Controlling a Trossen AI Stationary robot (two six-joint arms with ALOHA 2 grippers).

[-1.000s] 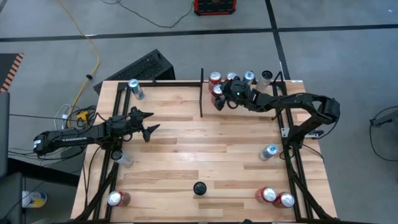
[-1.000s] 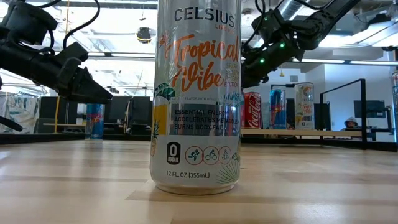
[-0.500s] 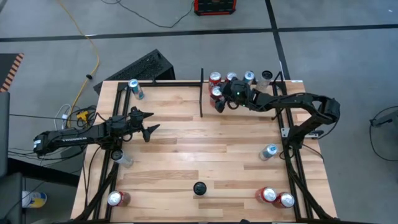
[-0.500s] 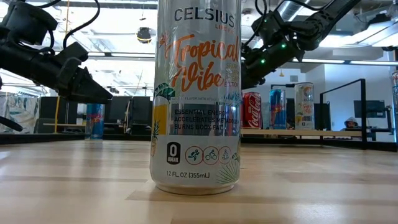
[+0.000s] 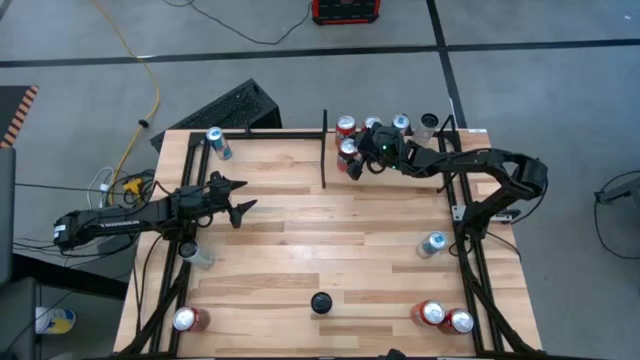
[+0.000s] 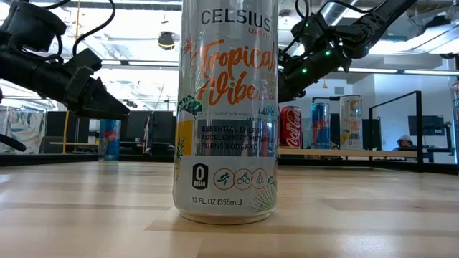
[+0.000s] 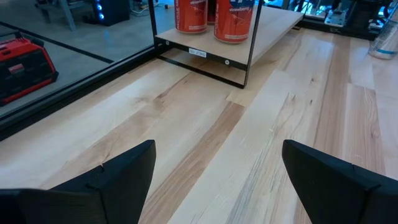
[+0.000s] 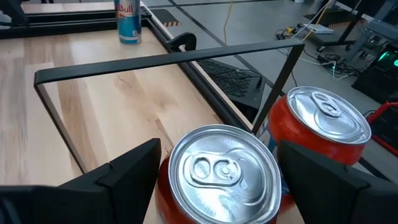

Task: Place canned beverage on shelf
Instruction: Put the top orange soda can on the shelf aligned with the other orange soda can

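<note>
Nothing has shifted since a second ago, as far as I see. My shelf [image 5: 385, 165], pale wood inside black bars, fills the table's far right corner and holds five cans. My right gripper [image 8: 217, 171] hovers, jaws wide, over a red can [image 8: 219, 182] there. My left gripper [image 5: 240, 198] waits mid-left, open.

Beyond the counter [image 5: 300, 240]: grey floor, a yellow cable [image 5: 140, 60], a big black box [image 5: 215, 110], a red case [image 5: 346, 11]. Farther off in the low view, a seated person [image 6: 406, 143] among dark monitors [image 6: 427, 125].
</note>
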